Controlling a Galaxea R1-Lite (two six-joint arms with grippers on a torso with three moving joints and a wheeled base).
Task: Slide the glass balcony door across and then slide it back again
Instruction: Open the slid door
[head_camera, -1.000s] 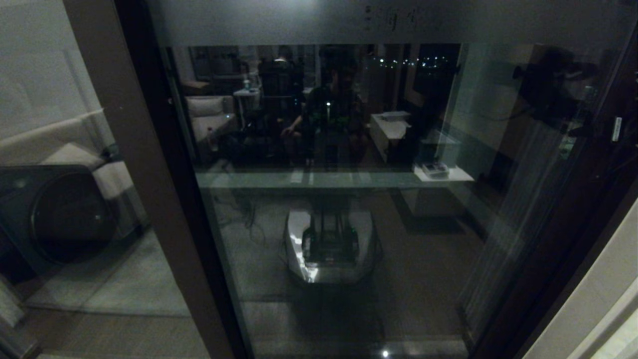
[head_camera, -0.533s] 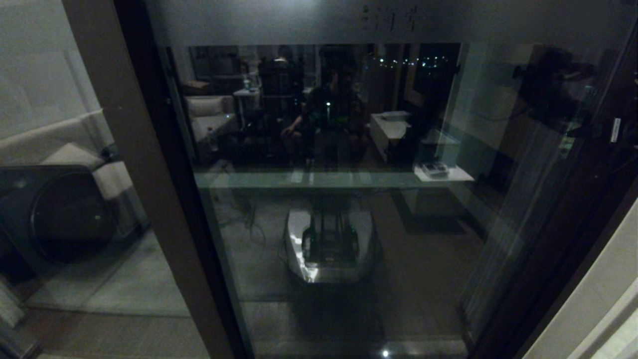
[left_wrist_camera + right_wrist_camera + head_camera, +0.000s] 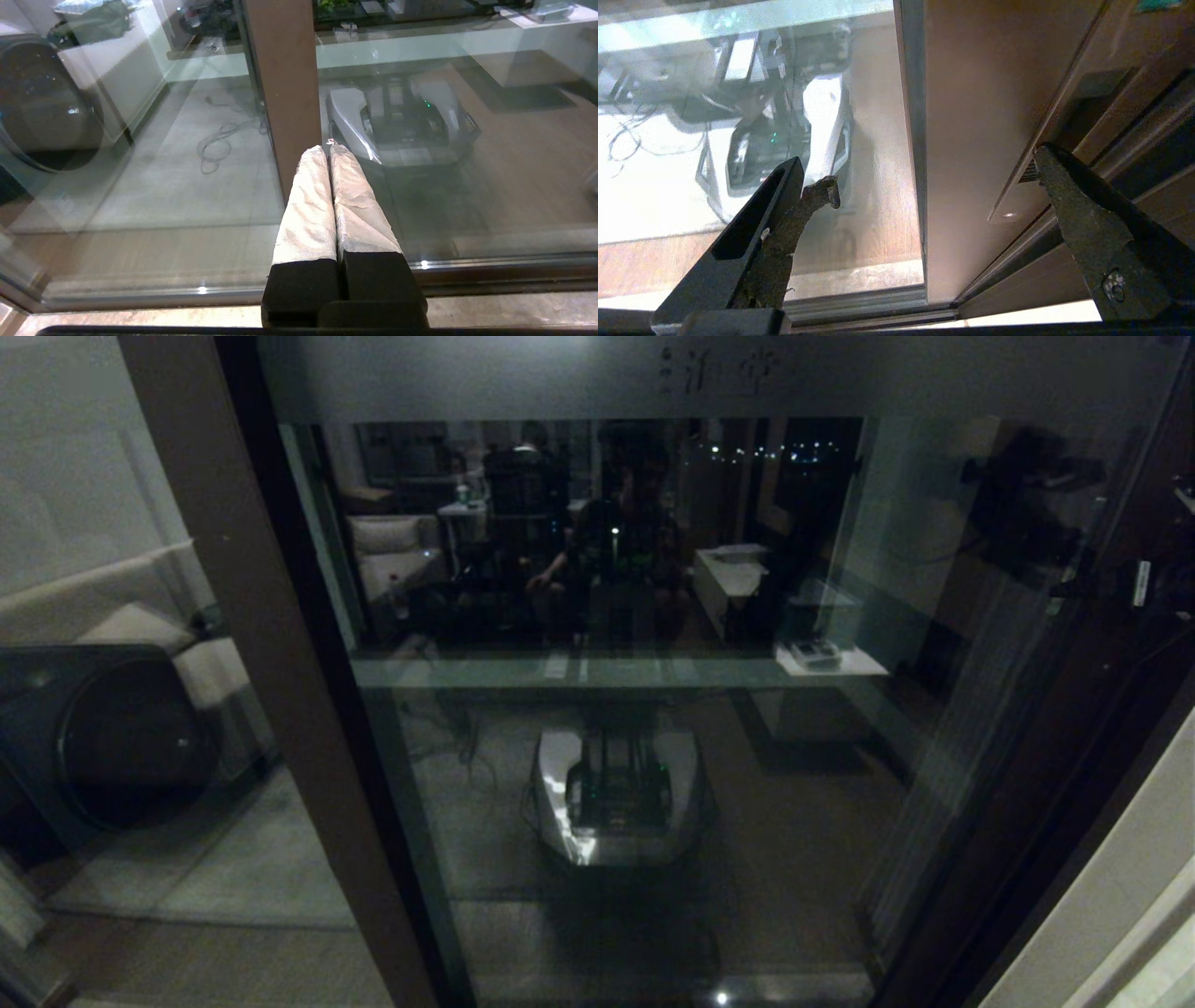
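Mostly door: the glass balcony door (image 3: 653,728) fills the head view, a smooth, reflective full-height pane in a dark brown frame, with a frosted band (image 3: 709,378) bearing characters across its top.
Long axis: upright, floor to top; the pane's broad face looks squarely at the robot.
Edges: its left stile overlaps a flat matte brown post (image 3: 271,691) at 9 o'clock; its right stile (image 3: 971,154) stands at 3 o'clock beside stepped dark frame rails.
Room: at 6 o'clock in the head view a metal track (image 3: 490,268) runs along the floor at the door's foot.
Right pincer (image 3: 934,172): dark, rough-faced fingers spread wide, straddling the right stile, one tip over the glass, the other at the recessed handle groove.
Left pincer (image 3: 327,151): cloth-wrapped fingers pressed together, empty, pointing at the brown post.
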